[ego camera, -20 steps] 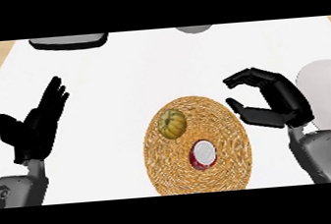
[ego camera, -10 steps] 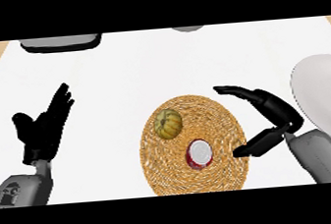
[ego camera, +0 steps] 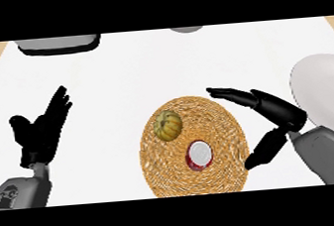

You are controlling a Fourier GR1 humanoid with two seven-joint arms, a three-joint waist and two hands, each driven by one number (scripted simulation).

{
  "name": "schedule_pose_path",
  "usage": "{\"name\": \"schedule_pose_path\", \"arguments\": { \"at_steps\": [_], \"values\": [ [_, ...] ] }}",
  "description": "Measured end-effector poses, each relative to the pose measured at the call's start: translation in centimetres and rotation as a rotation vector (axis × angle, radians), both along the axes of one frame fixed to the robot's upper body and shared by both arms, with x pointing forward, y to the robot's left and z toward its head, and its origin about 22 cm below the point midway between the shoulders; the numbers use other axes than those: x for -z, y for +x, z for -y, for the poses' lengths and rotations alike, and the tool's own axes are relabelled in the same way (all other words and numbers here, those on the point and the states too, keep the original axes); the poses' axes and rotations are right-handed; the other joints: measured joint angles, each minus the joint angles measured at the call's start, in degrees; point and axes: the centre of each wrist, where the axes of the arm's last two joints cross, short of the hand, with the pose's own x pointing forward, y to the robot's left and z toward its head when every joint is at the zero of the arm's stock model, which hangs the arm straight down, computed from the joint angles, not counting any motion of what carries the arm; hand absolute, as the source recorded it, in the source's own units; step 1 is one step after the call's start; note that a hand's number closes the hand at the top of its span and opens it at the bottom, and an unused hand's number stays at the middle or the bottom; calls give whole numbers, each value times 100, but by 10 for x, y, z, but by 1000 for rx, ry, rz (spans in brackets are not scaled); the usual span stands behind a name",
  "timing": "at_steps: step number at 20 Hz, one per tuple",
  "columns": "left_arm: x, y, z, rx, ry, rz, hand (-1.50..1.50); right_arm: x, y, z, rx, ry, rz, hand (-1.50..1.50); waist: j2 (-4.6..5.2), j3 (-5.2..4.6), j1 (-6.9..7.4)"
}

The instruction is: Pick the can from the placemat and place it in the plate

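Rightward, the released right robot hand [ego camera: 273, 111] flanks the placemat [ego camera: 226, 170] edge, well clear of the can [ego camera: 199, 155].

The can [ego camera: 198, 155] stands upright on the woven, straw-coloured round placemat [ego camera: 194, 145], seen from above as a white circular top with a red side wall showing along its near-left edge; it sits at about the middle of the placemat, free of any grasp. The placemat lies flat on the counter at the near centre of the scene. The plate [ego camera: 329, 98] is plain white and round, lies flat at the right edge of the scene, right of and slightly farther than the placemat, apart from it, and is partly cut off by the view's edge.
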Motion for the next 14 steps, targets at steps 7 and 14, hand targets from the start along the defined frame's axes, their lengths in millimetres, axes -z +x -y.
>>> {"name": "schedule_pose_path", "arguments": {
  "at_steps": [7, 14],
  "values": [
    [-2, 4, -1, 1, 2, -5, 0, -13, -5, -17, -54, -208, -10, -150, -1, 0, -7],
    [-6, 6, -1, 3, 5, 0, 0, -17, -12, -40, -53, -396, 45, -150, -1, 0, -8]
  ]
}}
